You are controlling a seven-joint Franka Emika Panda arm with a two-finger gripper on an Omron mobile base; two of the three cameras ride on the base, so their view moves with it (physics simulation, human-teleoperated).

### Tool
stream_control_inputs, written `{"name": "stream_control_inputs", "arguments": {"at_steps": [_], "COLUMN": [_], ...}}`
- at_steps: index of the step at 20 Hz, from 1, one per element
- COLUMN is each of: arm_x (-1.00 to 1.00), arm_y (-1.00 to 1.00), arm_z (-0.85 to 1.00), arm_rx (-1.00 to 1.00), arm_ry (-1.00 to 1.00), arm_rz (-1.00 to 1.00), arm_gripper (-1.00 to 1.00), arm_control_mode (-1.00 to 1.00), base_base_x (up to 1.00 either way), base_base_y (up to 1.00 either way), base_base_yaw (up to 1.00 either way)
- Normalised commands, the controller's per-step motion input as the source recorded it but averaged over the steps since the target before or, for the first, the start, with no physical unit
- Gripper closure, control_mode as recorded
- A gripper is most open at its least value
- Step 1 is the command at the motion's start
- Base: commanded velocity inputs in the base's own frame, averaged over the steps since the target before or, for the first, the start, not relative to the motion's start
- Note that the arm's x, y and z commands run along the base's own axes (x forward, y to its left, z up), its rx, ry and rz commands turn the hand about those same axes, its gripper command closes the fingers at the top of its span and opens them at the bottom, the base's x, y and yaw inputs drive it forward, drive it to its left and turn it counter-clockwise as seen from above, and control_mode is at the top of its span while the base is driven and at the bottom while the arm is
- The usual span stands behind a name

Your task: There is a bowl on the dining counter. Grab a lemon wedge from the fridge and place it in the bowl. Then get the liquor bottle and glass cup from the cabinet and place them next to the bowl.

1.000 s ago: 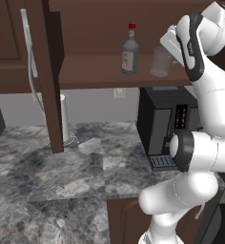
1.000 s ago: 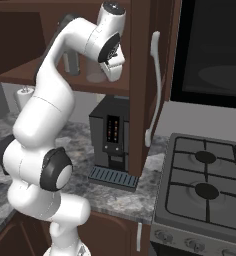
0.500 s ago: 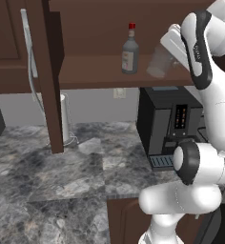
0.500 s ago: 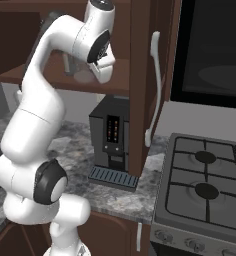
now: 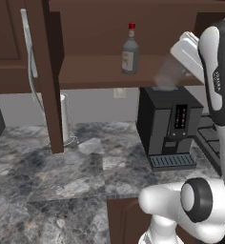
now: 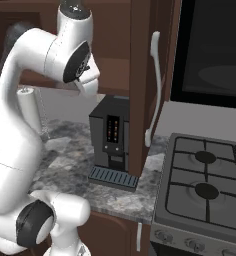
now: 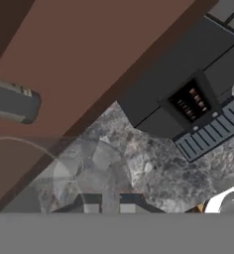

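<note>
cabinet [image 5: 100,71] shelf: liquor bottle [image 5: 129,51]; in the air in front of the shelf: tool-gripped glass cup [image 5: 168,74]

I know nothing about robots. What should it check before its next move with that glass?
1. Glass cup held by the tool: ok, it hangs at the tool off any surface.
2. Cup upright: not ok, it is tilted.
3. Cup out of the cabinet: ok, it is past the front edge of the shelf.
4. Gap between cup and the coffee machine below it: cannot tell, they look close.
5. Liquor bottle ready for later: ok, upright on the shelf.
6. Cabinet door open: ok.
</note>
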Motion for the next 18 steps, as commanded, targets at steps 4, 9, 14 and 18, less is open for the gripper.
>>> {"name": "stream_control_inputs", "arguments": {"at_steps": [4,9,14,18], "arm_x": [-1.0,-0.91,-0.59,-0.05], "arm_y": [-0.08,-0.01,-0.01,0.0], "arm_z": [0.0,-0.1,-0.43,-0.5], "arm_rx": [-0.18,-0.25,-0.22,-0.13], "arm_ry": [0.05,0.21,0.08,0.0], "arm_rz": [0.09,0.16,0.23,0.2], "arm_gripper": [1.0,1.0,1.0,1.0], "arm_control_mode": [-1.0,-1.0,-1.0,-1.0], "base_base_x": [0.0,0.0,0.0,0.0], "base_base_y": [0.0,0.0,0.0,0.0], "base_base_yaw": [0.0,0.0,0.0,0.0]}}
